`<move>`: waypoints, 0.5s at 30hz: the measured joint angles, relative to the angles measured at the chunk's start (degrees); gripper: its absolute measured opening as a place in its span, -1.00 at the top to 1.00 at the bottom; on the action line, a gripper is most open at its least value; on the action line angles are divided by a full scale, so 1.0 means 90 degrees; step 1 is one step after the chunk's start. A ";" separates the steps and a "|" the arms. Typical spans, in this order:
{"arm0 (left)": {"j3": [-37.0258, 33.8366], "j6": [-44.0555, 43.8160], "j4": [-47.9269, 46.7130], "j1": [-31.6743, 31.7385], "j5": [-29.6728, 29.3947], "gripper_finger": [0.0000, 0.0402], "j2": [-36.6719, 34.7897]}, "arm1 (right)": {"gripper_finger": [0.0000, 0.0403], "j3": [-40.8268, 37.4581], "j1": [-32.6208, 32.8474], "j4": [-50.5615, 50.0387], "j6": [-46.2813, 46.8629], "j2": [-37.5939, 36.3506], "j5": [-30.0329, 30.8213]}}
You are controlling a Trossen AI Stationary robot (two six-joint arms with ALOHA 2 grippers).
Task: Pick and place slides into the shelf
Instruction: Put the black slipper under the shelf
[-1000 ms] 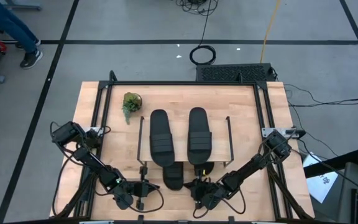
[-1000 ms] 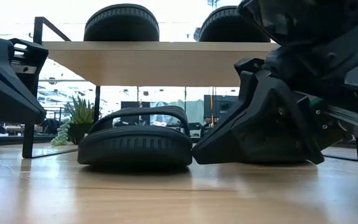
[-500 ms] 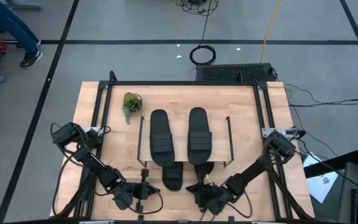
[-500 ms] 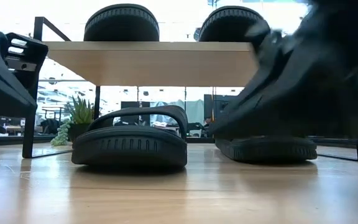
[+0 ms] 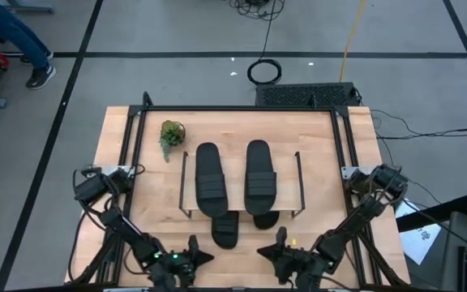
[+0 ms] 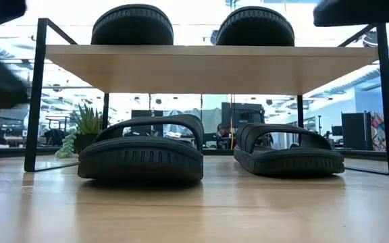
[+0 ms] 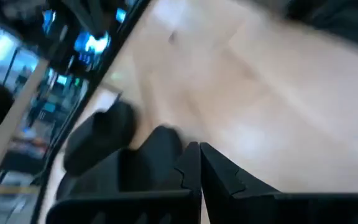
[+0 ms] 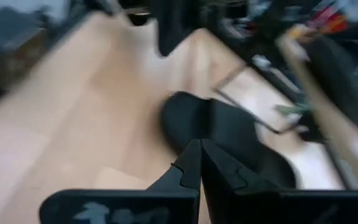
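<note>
Four black ribbed-strap slide sandals show from above: two lie side by side on the light wood plank top of the low wire-framed shelf (image 5: 242,154), the left top slide (image 5: 209,178) and the right top slide (image 5: 259,176). Two more poke out from under the shelf's near edge, the left lower slide (image 5: 224,231) and the right lower slide (image 5: 265,219). The left claw (image 5: 191,258) sits at the near edge of the pale wooden table (image 5: 323,162), with the left lower slide just ahead of it and a little to its right. The right claw (image 5: 280,251) sits beside it, with the right lower slide ahead and slightly to its left. Both claws are pinched together and empty. A small green potted plant (image 5: 169,135) stands well beyond the left claw, near the shelf's far left corner.

At table height, both lower slides (image 6: 140,150) (image 6: 289,150) rest flat on the table under the plank (image 6: 174,69), apart from each other, while the top pair (image 6: 132,25) (image 6: 254,27) sits on it. The plant (image 6: 83,128) shows behind the black wire frame.

In the left wrist view the fingers (image 7: 197,180) meet tip to tip, nothing between them, with blurred dark shapes beyond that cannot be told apart.

In the right wrist view the fingers (image 8: 199,171) also meet, and a black slide (image 8: 229,140) lies on the wood just ahead of them.
</note>
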 joint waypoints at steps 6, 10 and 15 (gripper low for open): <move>0.0816 -0.1308 -0.2147 0.0589 0.0488 1.00 -0.0005 | 1.00 -0.0049 0.0190 -0.0541 0.0492 -0.0270 0.0924; 0.1156 -0.1791 -0.2731 0.0918 0.1156 1.00 -0.0007 | 1.00 -0.0048 0.0249 -0.0507 0.0661 -0.0402 0.0934; 0.1393 -0.2095 -0.3027 0.1048 0.1652 1.00 -0.0012 | 1.00 -0.0048 0.0312 -0.0492 0.0670 -0.0413 0.1126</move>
